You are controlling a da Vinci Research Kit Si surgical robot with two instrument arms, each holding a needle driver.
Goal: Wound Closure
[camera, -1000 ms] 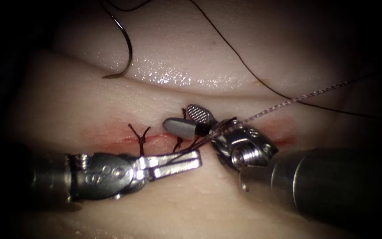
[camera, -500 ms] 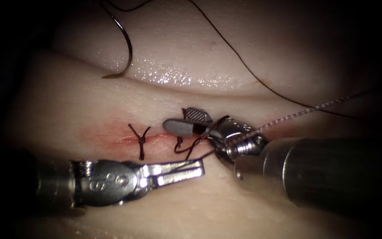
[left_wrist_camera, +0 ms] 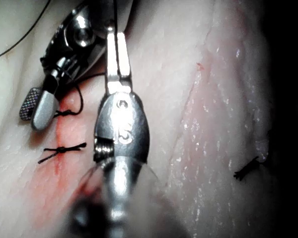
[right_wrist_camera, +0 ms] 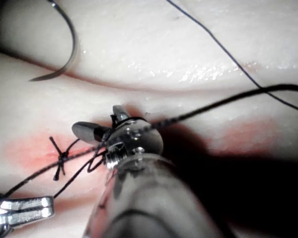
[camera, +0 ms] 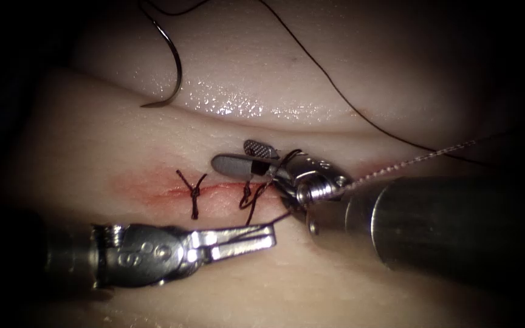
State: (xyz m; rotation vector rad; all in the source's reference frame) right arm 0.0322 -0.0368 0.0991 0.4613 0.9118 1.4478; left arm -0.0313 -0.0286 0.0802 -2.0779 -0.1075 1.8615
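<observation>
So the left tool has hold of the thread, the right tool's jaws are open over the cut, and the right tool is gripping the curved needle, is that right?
Not quite. The needle lies free on the tissue, up and left of the cut; the endoscope view shows no tool on it. The rest holds: the left tool is shut on the thread, and the right tool is open over the cut.

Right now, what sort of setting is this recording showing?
Likely a surgical suturing practice bench: pale tissue with a partly stitched cut, a curved needle lying loose, the left tool holding thread, the right tool open.
</observation>
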